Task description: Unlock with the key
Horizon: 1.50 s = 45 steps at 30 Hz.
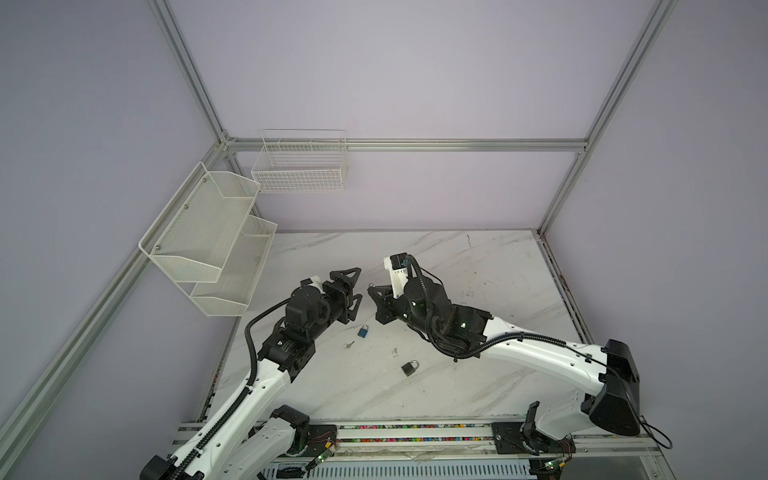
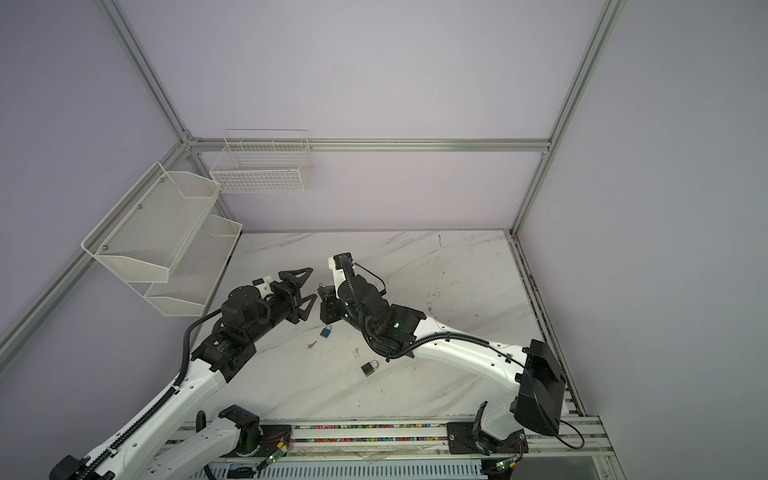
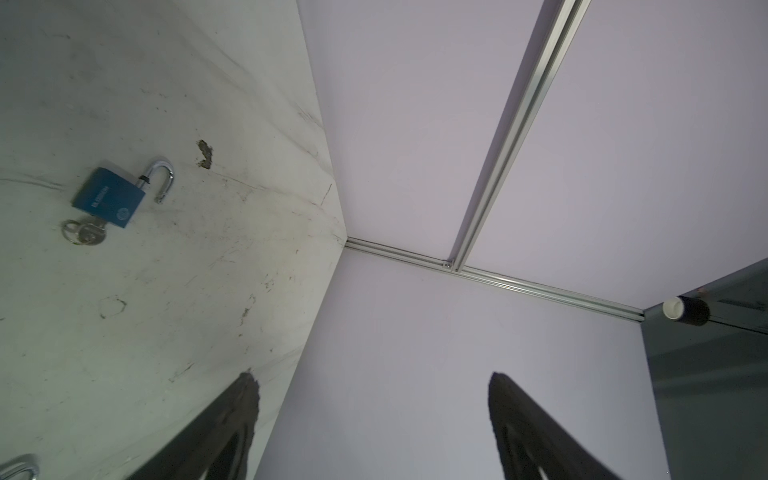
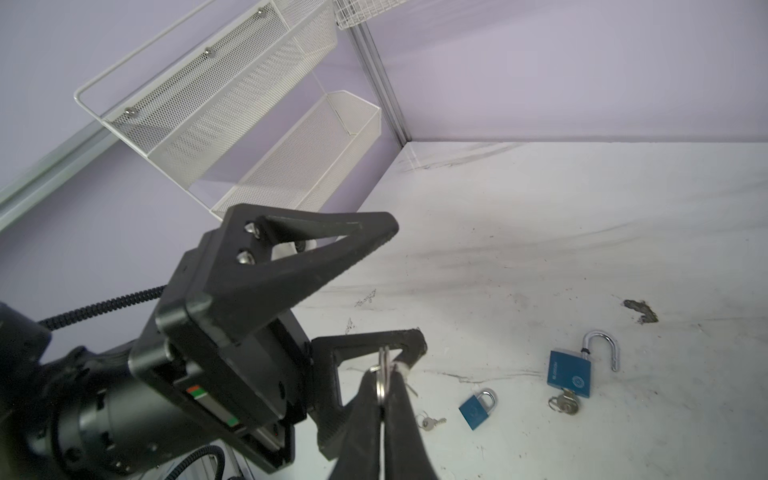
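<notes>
Pinching key (image 4: 382, 359) (ring attached) in clamped right gripper (image 4: 384, 379), facing wide-spread left gripper (image 1: 360, 283) just to its left, over table (image 4: 582, 228) with open-shackled blue padlock (image 4: 569, 374).

Light: even, diffuse.
Shadows: soft, faint on bench (image 1: 478, 291).
Focus: left claw (image 3: 372, 376) blurred close-up.
Edges: wide-angle stretch.

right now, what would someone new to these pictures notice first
Above the middle of the marble table, the left hand, wide open, faces the right hand, which is pinched shut on a small key. In the right wrist view a blue padlock lies on the table with its shackle open and a second key in its base. A smaller blue padlock, shut, lies beside it.
</notes>
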Motion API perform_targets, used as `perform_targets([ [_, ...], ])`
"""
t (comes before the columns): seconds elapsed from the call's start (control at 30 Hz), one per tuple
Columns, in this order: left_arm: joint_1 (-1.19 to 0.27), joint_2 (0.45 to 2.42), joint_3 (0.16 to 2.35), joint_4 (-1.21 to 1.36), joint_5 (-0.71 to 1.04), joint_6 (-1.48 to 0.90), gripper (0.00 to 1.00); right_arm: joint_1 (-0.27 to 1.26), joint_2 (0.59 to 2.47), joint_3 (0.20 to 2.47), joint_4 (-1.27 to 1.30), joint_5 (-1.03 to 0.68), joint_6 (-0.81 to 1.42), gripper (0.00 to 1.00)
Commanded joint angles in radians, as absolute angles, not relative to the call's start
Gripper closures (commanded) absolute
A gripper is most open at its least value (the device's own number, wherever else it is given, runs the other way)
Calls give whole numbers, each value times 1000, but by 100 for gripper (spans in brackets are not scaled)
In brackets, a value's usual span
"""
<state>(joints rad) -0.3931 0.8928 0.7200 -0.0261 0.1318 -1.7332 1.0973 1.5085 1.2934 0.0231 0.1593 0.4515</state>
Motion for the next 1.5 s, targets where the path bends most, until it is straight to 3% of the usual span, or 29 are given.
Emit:
perform_targets([
  [0.0,-391,880,735,104,144,-1819,16,1091,1538,1332,114,125,449,100],
  [0.37,-396,853,730,149,117,-1905,27,1088,1611,1382,170,82,460,100],
  [0.7,-397,821,670,156,65,-1940,50,1088,1572,1345,156,88,456,100],
  [1.13,-397,822,656,134,49,-1949,66,1088,1529,1301,156,104,444,100],
  [1.47,-397,830,673,133,64,-1937,84,1088,1526,1295,158,103,433,100],
])
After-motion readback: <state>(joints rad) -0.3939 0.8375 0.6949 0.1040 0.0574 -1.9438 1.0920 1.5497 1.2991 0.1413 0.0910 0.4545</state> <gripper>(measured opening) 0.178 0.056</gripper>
